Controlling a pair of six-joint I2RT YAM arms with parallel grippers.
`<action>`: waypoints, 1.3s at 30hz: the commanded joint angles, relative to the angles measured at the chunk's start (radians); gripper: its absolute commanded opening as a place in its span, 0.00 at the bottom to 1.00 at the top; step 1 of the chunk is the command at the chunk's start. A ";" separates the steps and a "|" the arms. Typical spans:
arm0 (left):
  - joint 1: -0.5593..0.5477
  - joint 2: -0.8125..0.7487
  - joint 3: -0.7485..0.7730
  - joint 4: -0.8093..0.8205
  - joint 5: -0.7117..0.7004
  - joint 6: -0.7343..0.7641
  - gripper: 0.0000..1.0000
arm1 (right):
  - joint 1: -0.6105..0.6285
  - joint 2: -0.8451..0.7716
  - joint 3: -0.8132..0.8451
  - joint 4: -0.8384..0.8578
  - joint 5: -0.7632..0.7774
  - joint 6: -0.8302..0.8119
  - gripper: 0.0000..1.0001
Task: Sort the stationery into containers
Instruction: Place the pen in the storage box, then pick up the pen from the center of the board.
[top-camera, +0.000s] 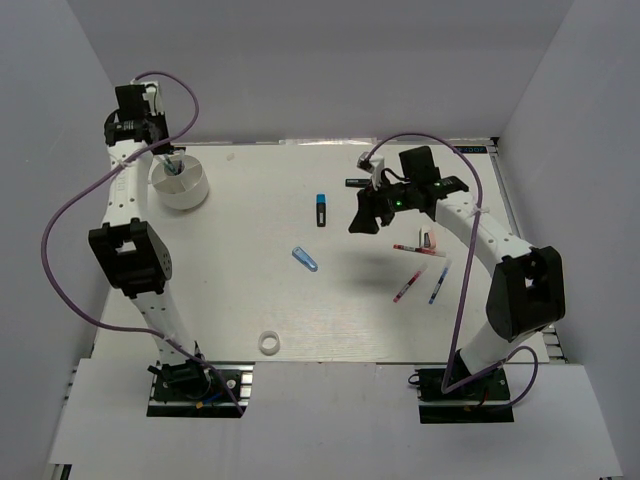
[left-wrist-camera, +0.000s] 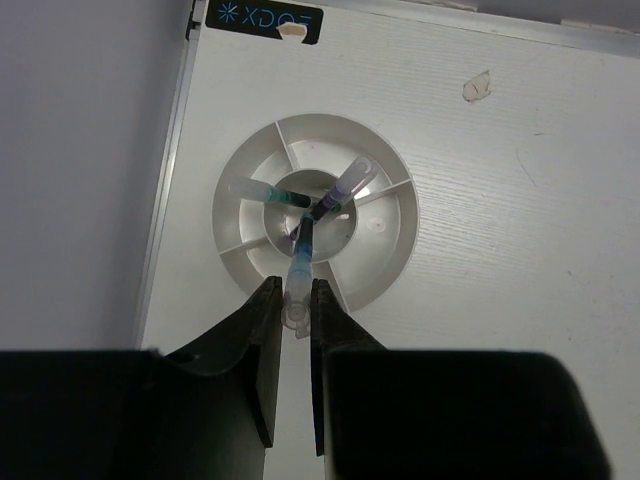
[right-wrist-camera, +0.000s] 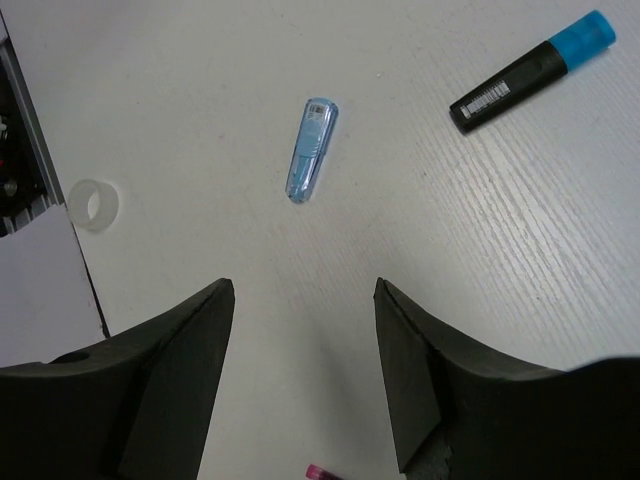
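Counter (top-camera: 250, 300): tub (top-camera: 180, 192) at far left. Left fingers (left-wrist-camera: 262, 350) clenched on a pen (left-wrist-camera: 300, 268), its tip down inside the tub. Looks like the drop step; next is release. Right fingers (right-wrist-camera: 180, 380) spread and empty, hovering mid-right above marker (right-wrist-camera: 530, 72), tube (right-wrist-camera: 310, 150), ring (right-wrist-camera: 93, 205). Next, likely reach for a red pen.

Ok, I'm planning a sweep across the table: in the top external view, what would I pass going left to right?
white tub → tape ring → translucent blue tube → blue-capped black marker → red pen → blue pen
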 joint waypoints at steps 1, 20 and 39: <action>0.003 -0.006 0.006 0.034 0.024 0.013 0.01 | -0.022 -0.029 -0.007 0.042 -0.028 0.043 0.64; -0.020 -0.199 -0.113 0.088 0.280 0.010 0.51 | -0.138 -0.133 -0.148 -0.046 0.126 0.118 0.59; -0.146 -0.435 -0.530 0.034 0.693 0.271 0.55 | -0.207 0.031 -0.148 -0.032 0.433 -0.541 0.30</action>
